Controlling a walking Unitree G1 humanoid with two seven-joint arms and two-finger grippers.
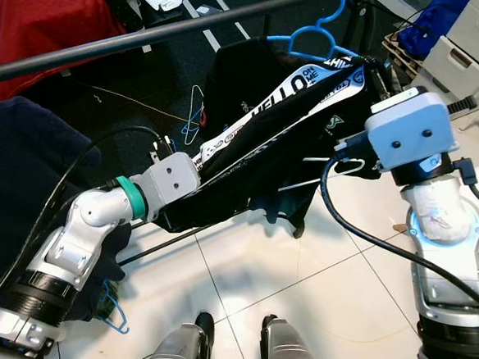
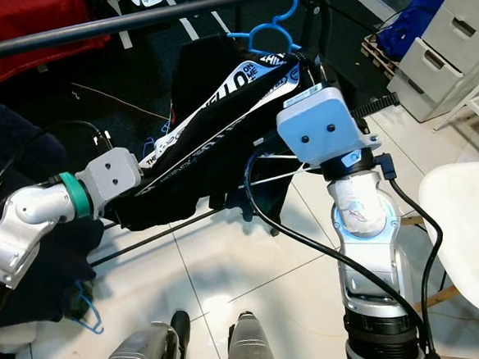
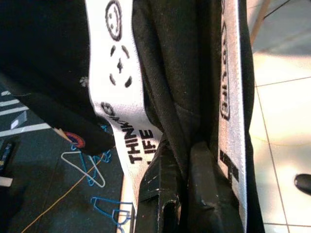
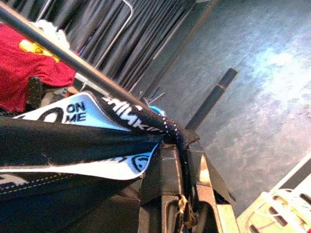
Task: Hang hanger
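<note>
Clamping both grippers' fingers (image 3: pixel 167 194) on a black garment (image 1: pixel 258 148) lettered "THINK", blue hanger (image 1: pixel 315 33) atop.

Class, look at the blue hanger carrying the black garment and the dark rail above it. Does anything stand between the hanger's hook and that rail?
Nothing visible does. The blue hanger has its hook right at the dark rail, with no object between them. Both grippers grip the black garment below: the left gripper at its lower end, the right gripper near the hanger.
</note>
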